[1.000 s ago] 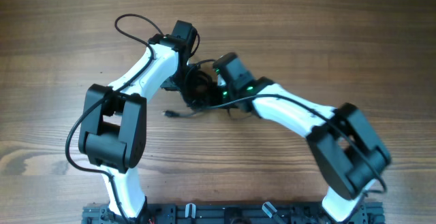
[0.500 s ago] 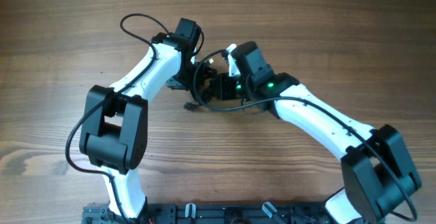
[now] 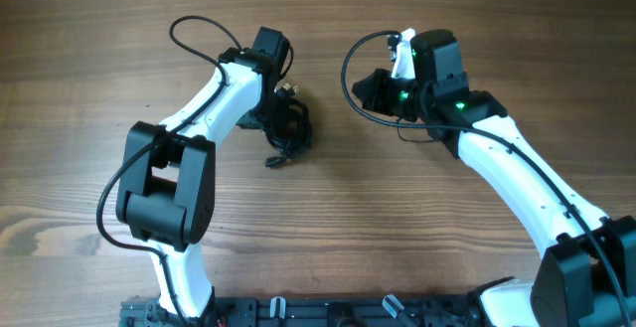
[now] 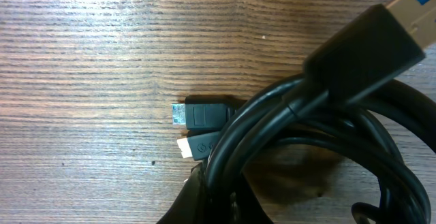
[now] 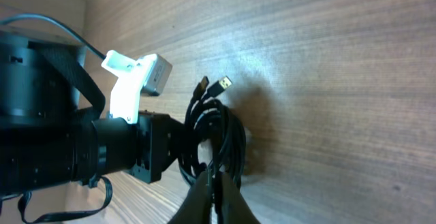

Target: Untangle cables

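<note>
left claw [image 3: 275,113] pinching cables [image 3: 289,128] | right claw [image 3: 366,86] closed (empty), now pulled rightward, well apart from them

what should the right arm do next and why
Probably open the right gripper and reach for a free plug: it looks shut and empty, apart from the cables, which lie bundled at the left gripper.

From my overhead view, the cables [image 3: 290,128] lie bunched on the table [image 3: 477,9] at the tip of the left gripper [image 3: 276,111], one plug [image 3: 272,161] trailing toward 7 o'clock. The right gripper [image 3: 370,90] sits well apart at their 2 o'clock.
</note>
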`<state>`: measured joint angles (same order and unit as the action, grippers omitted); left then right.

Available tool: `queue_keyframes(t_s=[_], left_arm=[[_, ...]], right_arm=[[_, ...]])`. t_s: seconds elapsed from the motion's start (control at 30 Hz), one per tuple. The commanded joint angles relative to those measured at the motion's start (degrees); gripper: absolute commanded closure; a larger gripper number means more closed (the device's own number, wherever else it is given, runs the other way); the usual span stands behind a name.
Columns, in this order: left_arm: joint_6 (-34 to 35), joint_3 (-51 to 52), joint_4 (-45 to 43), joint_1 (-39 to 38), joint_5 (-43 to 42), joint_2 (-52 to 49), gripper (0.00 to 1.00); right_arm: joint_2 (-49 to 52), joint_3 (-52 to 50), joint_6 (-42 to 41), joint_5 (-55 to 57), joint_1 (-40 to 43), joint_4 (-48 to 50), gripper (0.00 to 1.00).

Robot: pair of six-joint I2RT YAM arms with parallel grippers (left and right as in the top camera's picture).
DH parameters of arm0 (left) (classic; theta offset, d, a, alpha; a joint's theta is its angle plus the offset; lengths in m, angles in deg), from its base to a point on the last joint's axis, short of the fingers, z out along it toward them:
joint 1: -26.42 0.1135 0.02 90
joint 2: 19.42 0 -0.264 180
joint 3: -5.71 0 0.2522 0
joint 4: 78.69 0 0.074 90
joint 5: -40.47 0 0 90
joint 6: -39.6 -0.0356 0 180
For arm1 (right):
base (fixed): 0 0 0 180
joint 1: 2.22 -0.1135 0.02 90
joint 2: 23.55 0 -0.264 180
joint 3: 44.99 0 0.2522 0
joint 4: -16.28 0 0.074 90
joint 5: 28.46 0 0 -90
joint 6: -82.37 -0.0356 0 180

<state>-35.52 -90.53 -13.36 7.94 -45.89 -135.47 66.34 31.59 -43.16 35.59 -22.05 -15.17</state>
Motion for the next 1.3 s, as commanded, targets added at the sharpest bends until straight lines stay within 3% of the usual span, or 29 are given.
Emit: queue_keyframes(t_s=[0.0,0.07,0.2,0.7,1.27], left_arm=[[-1.2,0.9,0.1,0.3,2.4,-1.2,0.94],[-1.1,0.9,0.1,0.3,2.4,-1.2,0.94],[-1.1,0.9,0.1,0.3,2.4,-1.2,0.93],[-1.1,0.9,0.1,0.3,2.2,-1.2,0.96],[-1.1,0.9,-0.2,0.3,0.7,-1.2,0.96]], right_arm=[[-0.2,0.4,-0.4,-1.5,-0.8,-2.3,0.72],[0.1,0.4,-0.3,-1.5,-1.6,-4.4,0.64],[2.1,0.3,1.2,-0.9,-3.7,-6.9,0.61],[17.2,0.3,1.0,-6.0,-10.3,4.4,0.62],[23.9,0.3,0.9,-5.6,-13.9,11.3,0.67]])
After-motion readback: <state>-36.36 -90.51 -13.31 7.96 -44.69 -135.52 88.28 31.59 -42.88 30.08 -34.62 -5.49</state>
